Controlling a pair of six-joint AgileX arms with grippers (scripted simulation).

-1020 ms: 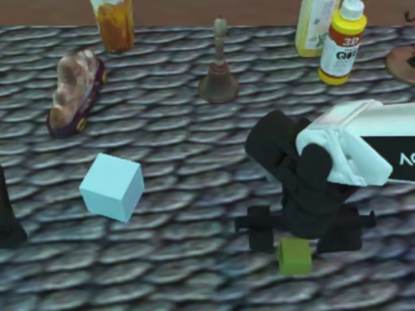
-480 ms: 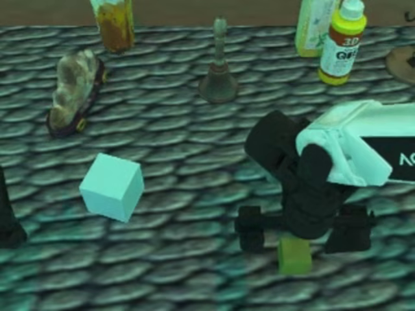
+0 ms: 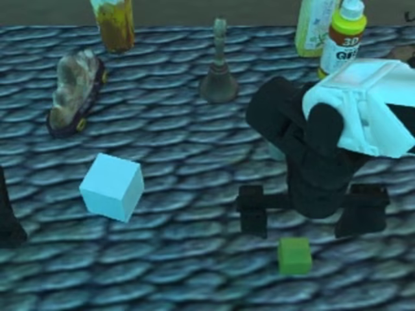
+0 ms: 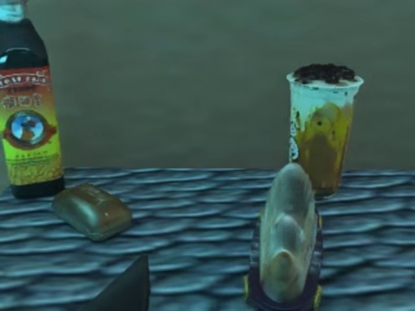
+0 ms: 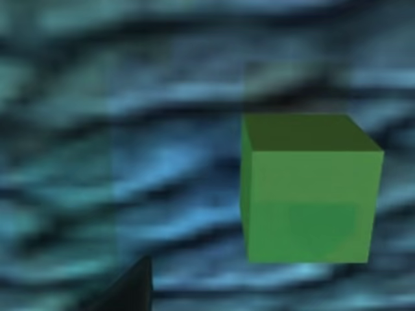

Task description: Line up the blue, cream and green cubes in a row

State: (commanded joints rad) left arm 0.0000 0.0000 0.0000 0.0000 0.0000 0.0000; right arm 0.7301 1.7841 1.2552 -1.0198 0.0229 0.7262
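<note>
The green cube (image 3: pixel 294 255) rests on the table near the front, right of centre, and fills the right wrist view as the green cube (image 5: pixel 311 194). My right gripper (image 3: pixel 307 223) hovers just behind and above it, open wide, with one dark finger on each side and nothing between them. The blue cube (image 3: pixel 112 186) sits alone on the table's left half. The cream cube is hidden. My left gripper (image 3: pixel 6 220) stays parked at the left edge, and only one fingertip (image 4: pixel 130 291) shows in its wrist view.
Along the back stand a drink cup (image 3: pixel 115 23), a bell (image 3: pixel 218 71), a pale bottle (image 3: pixel 314 26) and a yellow bottle (image 3: pixel 342 42). A toy car (image 3: pixel 74 91) lies at the back left. The left wrist view also shows a sauce bottle (image 4: pixel 26 103) and a brown lump (image 4: pixel 91 210).
The right gripper's fingers spread wider off the green cube, then the gripper rose and drew back. The cube stayed on the table. The left arm and blue cube did not move.
</note>
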